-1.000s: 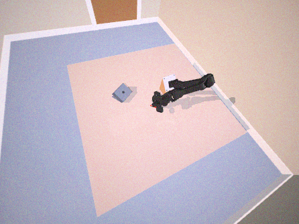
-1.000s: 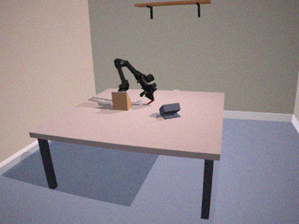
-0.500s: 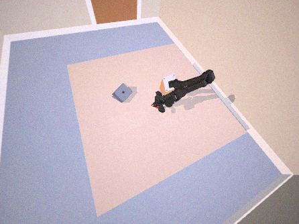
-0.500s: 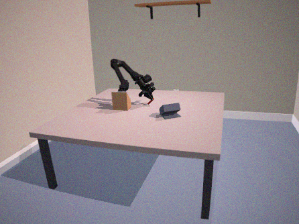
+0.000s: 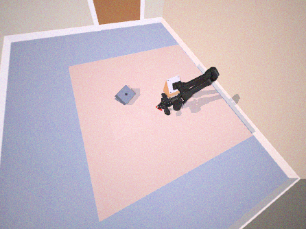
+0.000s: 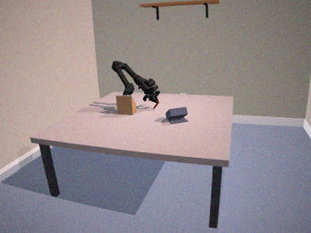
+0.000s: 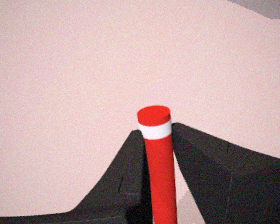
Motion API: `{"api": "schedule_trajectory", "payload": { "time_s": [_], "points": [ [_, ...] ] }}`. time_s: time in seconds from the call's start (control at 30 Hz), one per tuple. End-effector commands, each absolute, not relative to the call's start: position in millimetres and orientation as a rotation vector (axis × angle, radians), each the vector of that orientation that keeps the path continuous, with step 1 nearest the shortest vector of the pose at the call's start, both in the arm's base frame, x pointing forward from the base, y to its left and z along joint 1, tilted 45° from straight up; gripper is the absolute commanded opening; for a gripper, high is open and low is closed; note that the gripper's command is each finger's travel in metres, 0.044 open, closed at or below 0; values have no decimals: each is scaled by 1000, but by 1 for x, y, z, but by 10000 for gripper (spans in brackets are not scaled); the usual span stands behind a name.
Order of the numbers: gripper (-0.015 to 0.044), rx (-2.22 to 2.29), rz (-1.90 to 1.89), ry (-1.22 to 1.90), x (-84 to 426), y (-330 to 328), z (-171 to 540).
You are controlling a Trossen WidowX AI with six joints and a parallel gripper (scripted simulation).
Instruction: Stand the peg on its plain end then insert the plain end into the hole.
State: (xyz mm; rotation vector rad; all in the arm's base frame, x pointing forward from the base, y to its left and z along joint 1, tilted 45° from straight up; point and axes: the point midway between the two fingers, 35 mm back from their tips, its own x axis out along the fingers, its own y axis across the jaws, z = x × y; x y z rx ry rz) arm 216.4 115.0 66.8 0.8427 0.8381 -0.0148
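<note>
The red peg (image 5: 160, 109) (image 6: 155, 105) (image 7: 163, 175) is held tilted. Its white-banded end sticks out just past the fingertips in the wrist view; its plain end is out of that view. My gripper (image 5: 158, 107) (image 6: 157, 102) (image 7: 158, 134) is shut on the peg, which appears to be above the table. A grey-blue block with a sloped panel (image 5: 126, 88) (image 6: 178, 112) stands farther out from the arm. One dark hole (image 5: 126, 94) shows in the middle of its face. The hole is not visible in the exterior view.
An orange block (image 5: 167, 89) (image 6: 125, 105) with a white sloped face (image 5: 173, 80) stands close beside the arm. Small dark dots show near that face's corners, and the arm covers part of it. The pink table top (image 5: 137, 148) (image 6: 115, 133) carries both blocks.
</note>
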Motion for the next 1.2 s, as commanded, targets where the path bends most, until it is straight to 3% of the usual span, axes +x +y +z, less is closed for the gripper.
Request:
{"api": "schedule_trajectory", "payload": {
  "time_s": [0.0,1.17],
  "points": [
    [50,844,-29,806,214,114,67],
    [50,820,-156,524,191,118,73]
  ]
}}
